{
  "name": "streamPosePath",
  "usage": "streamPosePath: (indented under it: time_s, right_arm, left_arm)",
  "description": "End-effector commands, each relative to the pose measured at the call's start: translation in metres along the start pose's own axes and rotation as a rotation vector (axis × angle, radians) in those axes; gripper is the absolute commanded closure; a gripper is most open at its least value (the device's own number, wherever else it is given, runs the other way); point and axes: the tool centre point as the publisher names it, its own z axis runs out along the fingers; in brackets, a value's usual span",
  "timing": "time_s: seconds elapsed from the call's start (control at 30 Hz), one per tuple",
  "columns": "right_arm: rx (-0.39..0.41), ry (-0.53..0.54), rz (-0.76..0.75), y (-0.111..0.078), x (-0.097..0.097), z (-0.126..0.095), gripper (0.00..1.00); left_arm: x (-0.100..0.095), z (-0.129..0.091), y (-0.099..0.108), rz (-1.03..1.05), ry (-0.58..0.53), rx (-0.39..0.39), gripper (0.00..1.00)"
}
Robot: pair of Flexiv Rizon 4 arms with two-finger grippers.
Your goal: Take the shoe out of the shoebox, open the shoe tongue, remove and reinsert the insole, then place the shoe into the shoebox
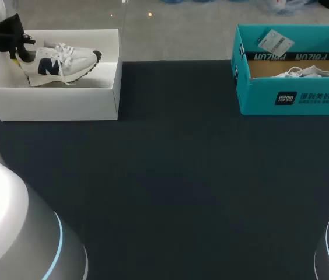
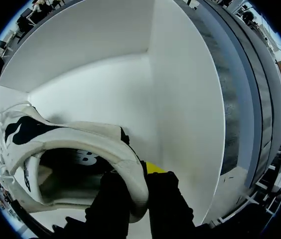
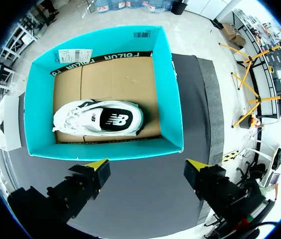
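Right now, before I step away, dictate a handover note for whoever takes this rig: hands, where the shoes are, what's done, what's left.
Left hand: shut on the heel collar of the white sneaker with navy logo, which sits inside the open white cardboard box.
Right hand: open, empty, hovering above the teal cardboard shoebox, which holds a second white sneaker.
Done: heel grasp only, as far as shows.
Left: lift the sneaker out, open the tongue, pull and refit the insole, re-box.
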Motion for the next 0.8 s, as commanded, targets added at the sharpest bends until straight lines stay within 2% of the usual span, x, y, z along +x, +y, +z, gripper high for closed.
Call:
streamPosePath:
  time_s: [0.03, 0.3, 0.5, 0.7, 0.8]
  right_arm:
    - [-0.004, 0.000, 0.001, -0.001, 0.000, 0.000, 0.00]
    - [-0.004, 0.000, 0.001, -0.001, 0.000, 0.000, 0.00]
    - [-0.004, 0.000, 0.001, -0.001, 0.000, 0.000, 0.00]
    - [-0.004, 0.000, 0.001, -0.001, 0.000, 0.000, 0.00]
    - [-0.004, 0.000, 0.001, -0.001, 0.000, 0.000, 0.00]
  left_arm:
    - [0.002, -0.045, -0.005, -0.006, -0.004, 0.043, 1.00]
    - [-0.014, -0.113, -0.018, -0.093, 0.059, -0.023, 1.00]
    - [-0.018, -0.168, -0.025, -0.178, 0.088, -0.119, 1.00]
    - [-0.020, -0.214, -0.025, -0.187, 0.106, -0.179, 1.00]
    - [-0.020, -0.230, -0.022, -0.184, 0.110, -0.189, 1.00]
